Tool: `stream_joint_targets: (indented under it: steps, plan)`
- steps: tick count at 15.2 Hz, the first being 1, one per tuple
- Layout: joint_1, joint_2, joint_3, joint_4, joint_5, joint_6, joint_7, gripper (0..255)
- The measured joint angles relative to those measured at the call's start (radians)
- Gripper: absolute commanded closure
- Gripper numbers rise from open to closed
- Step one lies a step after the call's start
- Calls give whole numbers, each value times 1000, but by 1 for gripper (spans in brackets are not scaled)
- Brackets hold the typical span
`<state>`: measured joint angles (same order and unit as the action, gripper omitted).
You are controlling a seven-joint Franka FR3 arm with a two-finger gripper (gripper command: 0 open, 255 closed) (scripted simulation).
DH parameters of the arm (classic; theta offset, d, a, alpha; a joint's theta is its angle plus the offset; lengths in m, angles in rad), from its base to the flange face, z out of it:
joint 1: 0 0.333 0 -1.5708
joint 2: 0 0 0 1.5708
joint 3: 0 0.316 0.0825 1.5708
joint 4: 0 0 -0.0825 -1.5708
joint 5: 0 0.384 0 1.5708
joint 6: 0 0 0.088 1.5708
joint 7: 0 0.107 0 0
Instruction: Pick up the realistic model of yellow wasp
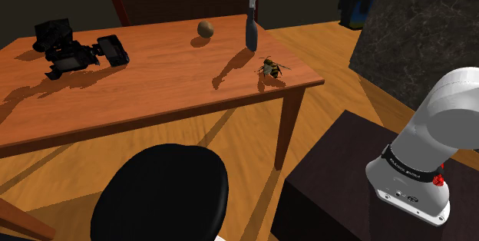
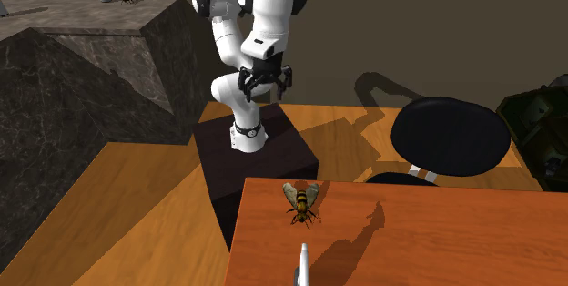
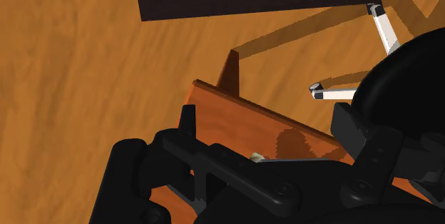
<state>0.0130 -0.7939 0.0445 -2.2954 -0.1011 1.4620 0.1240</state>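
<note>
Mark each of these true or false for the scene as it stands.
1. The wasp lies on the wooden table, near a corner. True.
2. The gripper is down at the wasp. False: it hangs over the dark stand, well apart from the wasp.
3. The dark bottle stands upright on the table. True.
4. The black chair sits on top of the table. False: it stands beside the table, below the tabletop.
</note>
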Motion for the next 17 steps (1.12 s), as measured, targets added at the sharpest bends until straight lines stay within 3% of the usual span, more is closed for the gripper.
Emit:
stream_joint_targets:
  steps: [4, 11, 17]
  plan:
    - [-6, 48, 10, -9, 4, 65, 29, 0]
    - [-30, 234, 32, -30, -3, 303, 120, 0]
    - [-52, 431, 55, 16, -23, 480, 209, 0]
